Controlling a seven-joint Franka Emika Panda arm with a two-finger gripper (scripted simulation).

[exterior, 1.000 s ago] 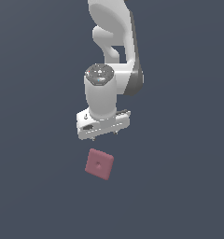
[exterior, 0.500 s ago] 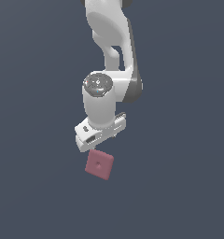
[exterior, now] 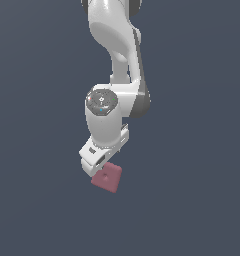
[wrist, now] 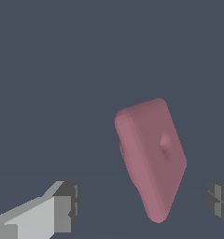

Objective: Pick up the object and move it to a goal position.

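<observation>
- The fingers (wrist: pixel 144 205) stand spread apart, one grey pad (wrist: pixel 67 205) on either side, grasping nothing.
- The pink-red cube (wrist: pixel 151 156) lies between and beyond the pads, touching neither.
- Seen from the wrist, the cube looks elongated; its long axis tilts diagonally, and the dimpled face turns toward the camera.
- In the exterior view the cube (exterior: pixel 107 177) sits on the dark bench (exterior: pixel 37 200) just below the white hand, corner-on like a diamond.
</observation>
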